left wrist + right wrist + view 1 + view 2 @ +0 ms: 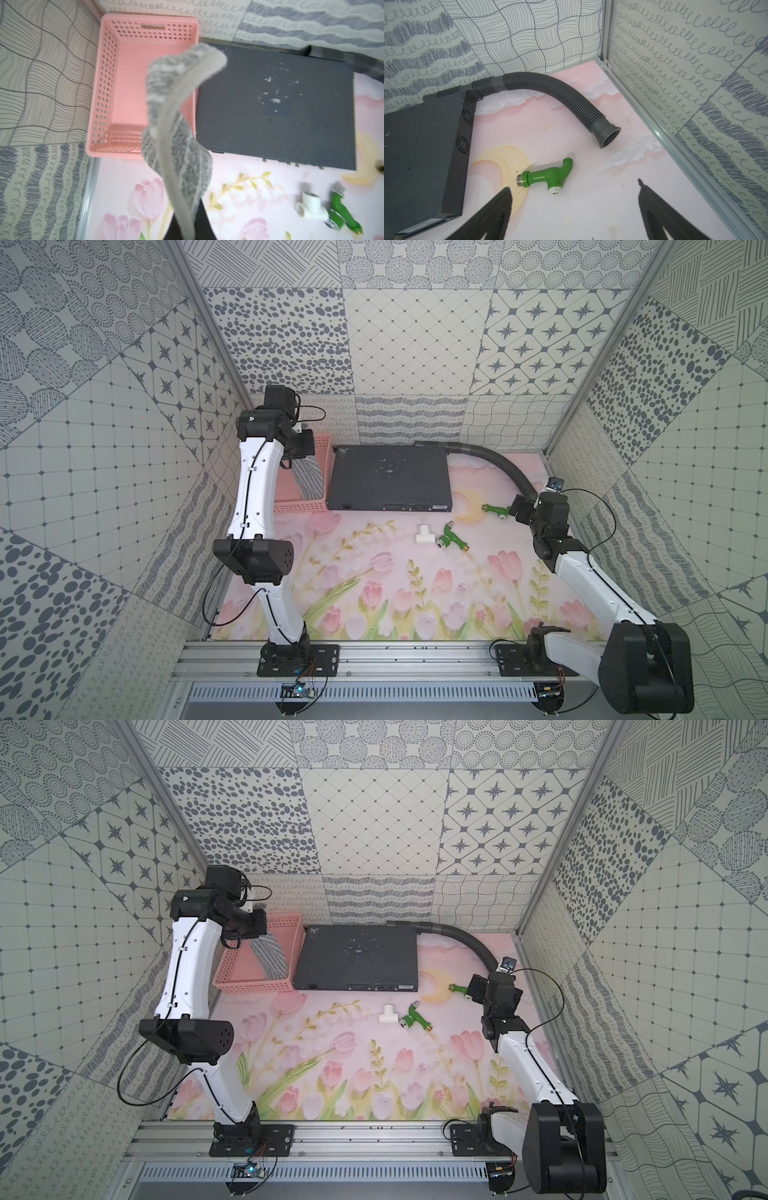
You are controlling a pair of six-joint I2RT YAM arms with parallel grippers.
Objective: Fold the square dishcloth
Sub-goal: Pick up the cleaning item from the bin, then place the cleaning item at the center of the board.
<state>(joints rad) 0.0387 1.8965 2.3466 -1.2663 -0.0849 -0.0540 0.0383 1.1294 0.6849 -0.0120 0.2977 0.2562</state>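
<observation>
Pink basket (301, 506) at far left, against dark grey box (388, 475). Square dishcloth (311, 479) dangling over basket interior, directly under left gripper (304, 455), pinched tight at upper end; contact with basket floor unclear. Right gripper (574, 184) spread wide, near green fitting (548, 176).

You see the square dishcloth (178, 149) blurred in the left wrist view; it runs off the frame edge and covers most of your left hand (187, 230). In both top views the left arm (253, 485) hides part of the pink basket (301, 506).
</observation>
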